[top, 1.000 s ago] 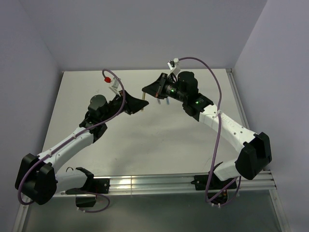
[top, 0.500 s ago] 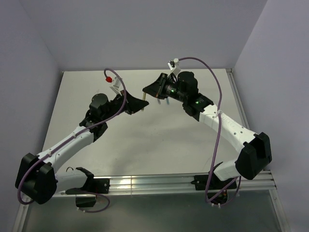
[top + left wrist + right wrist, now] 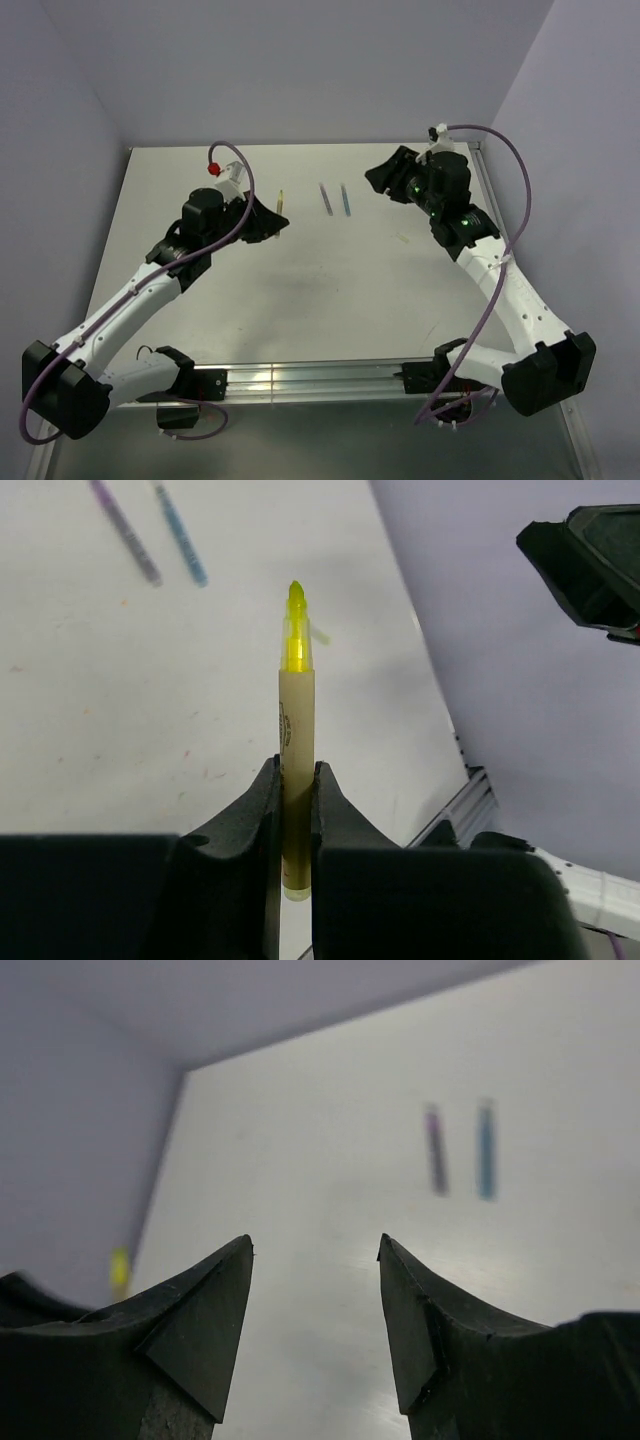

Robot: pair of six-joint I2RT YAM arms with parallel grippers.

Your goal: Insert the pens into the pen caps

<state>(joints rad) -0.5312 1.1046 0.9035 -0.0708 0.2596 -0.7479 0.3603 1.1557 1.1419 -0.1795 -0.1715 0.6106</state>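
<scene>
My left gripper is shut on the yellow pen, which sticks straight out past the fingertips. Its far end is bright translucent yellow; I cannot tell whether a cap sits on it. In the top view this gripper hovers left of centre with the yellow pen. The grey-purple pen and the blue pen lie side by side on the table. A tiny pale stub, perhaps a pen cap, lies to their right. My right gripper is open and holds nothing, raised at the back right.
The table is a pale grey sheet with walls at the left, back and right. An aluminium rail runs along the near edge between the arm bases. Purple cables loop off both arms.
The right gripper has opened and drawn back to the right, away from the yellow pen's end. The left gripper keeps the pen and has shifted slightly left. The purple and blue pens now show.
</scene>
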